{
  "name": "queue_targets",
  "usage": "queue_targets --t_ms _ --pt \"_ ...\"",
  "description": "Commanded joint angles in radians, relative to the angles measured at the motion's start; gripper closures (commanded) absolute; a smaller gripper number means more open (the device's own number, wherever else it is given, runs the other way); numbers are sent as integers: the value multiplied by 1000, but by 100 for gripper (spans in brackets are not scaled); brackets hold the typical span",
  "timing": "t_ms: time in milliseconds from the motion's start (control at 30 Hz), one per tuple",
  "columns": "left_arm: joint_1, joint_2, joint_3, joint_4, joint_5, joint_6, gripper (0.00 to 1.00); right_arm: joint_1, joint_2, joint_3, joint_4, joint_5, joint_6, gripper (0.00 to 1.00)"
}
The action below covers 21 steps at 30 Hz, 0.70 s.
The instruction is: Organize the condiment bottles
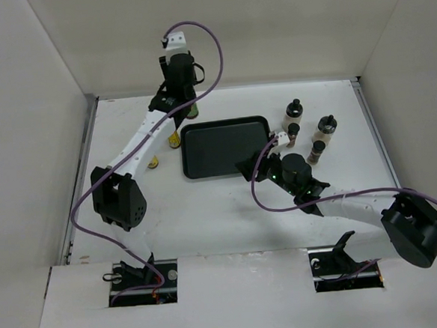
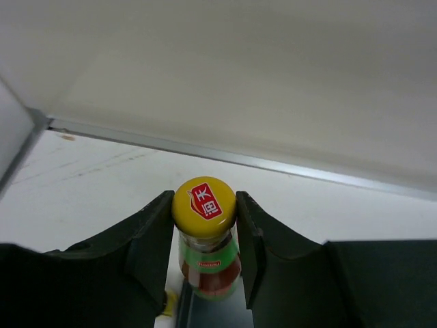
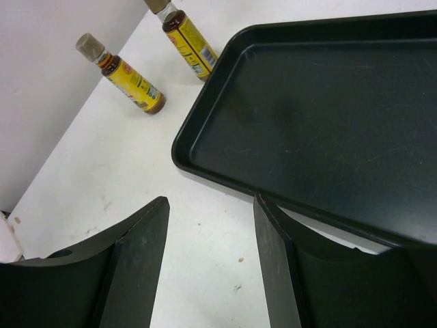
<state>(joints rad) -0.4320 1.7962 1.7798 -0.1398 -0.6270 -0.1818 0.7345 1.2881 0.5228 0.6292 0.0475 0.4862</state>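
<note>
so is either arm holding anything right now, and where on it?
The left fingers grip the yellow-capped sauce bottle by its cap. The right fingers are open, holding nothing.

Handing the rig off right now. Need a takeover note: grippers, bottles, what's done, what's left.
The left gripper is closed on the red-labelled bottle at its cap, beyond the tray's far left corner; it is lifted.
The right gripper is open and empty, over the table by the tray's near edge.
Two yellow-labelled bottles stand left of the tray; two cream bottles and two tiny jars stand right.
Done: nothing grouped; the tray is empty.
Left: all seven bottles.
</note>
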Motion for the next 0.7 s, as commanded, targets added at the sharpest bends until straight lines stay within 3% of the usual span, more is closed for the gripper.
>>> queue_targets --t_ms 0,333,667 --pt "-26 -17 12 127 9 -5 84 6 -33 -1 61 25 -6 41" --pt "-57 -15 -221 275 39 -39 84 -5 -62 -15 63 28 -5 40" --pt "-52 25 -290 322 64 -58 84 -14 -53 -18 67 34 -3 40"
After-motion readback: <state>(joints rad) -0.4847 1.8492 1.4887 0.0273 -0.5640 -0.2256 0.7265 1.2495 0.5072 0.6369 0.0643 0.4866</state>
